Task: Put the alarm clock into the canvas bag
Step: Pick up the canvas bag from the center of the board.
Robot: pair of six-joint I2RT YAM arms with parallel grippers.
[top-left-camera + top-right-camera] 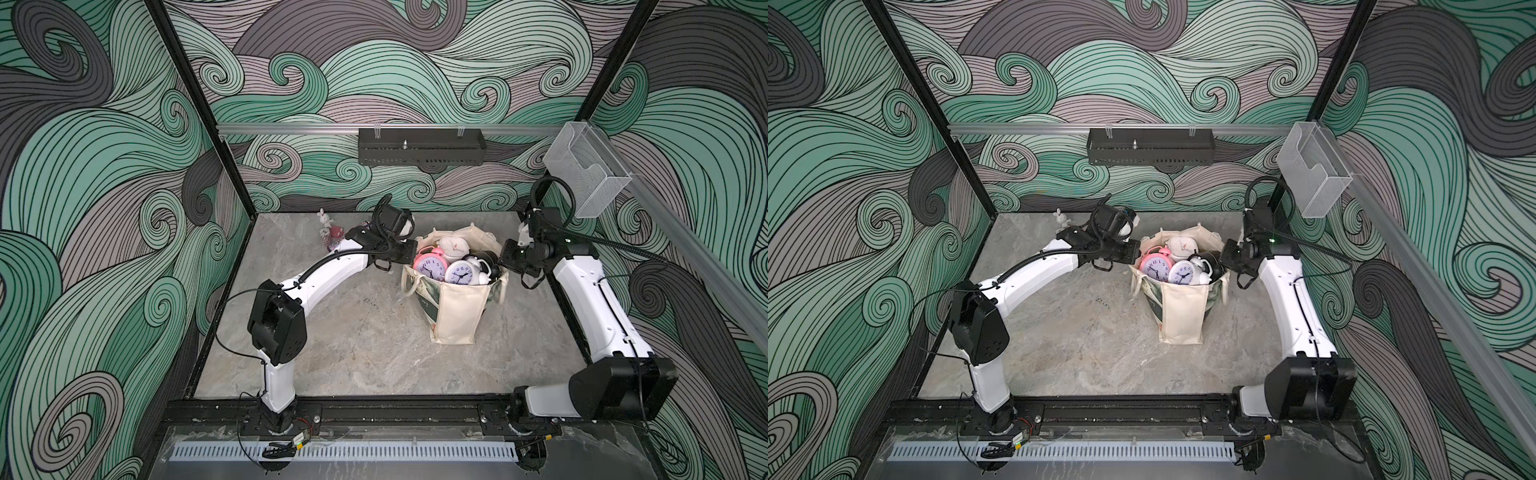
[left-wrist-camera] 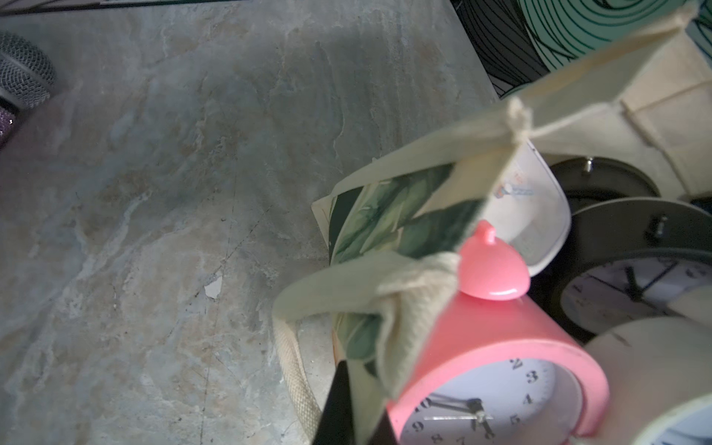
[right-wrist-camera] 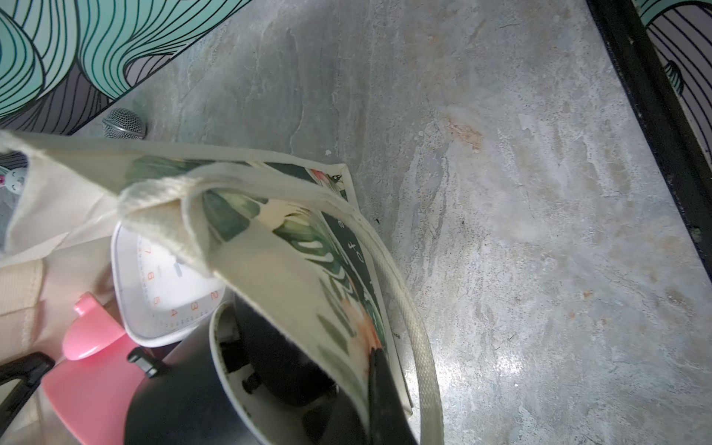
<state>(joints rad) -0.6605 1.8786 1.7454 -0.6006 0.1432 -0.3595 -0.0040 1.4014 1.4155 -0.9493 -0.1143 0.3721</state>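
Note:
The cream canvas bag (image 1: 457, 316) (image 1: 1183, 316) stands upright right of the table's middle with its mouth held wide. Inside lie several alarm clocks: a pink one (image 1: 428, 266) (image 2: 501, 339), a white round one (image 1: 459, 272), a white square one (image 1: 453, 245) (image 3: 165, 285) and a black one (image 1: 486, 259) (image 3: 181, 404). My left gripper (image 1: 411, 249) (image 2: 360, 424) is shut on the bag's left rim, with canvas pinched between its dark fingers. My right gripper (image 1: 505, 257) (image 3: 366, 404) is shut on the right rim, over the green print panel (image 3: 293, 277).
A small bunny figurine (image 1: 323, 218) and a glittery microphone (image 1: 332, 241) sit at the back left, behind my left arm. A black tray (image 1: 422, 146) hangs on the back rail and a grey wire-mesh basket (image 1: 584, 166) on the right rail. A bag strap (image 3: 420, 346) hangs outside.

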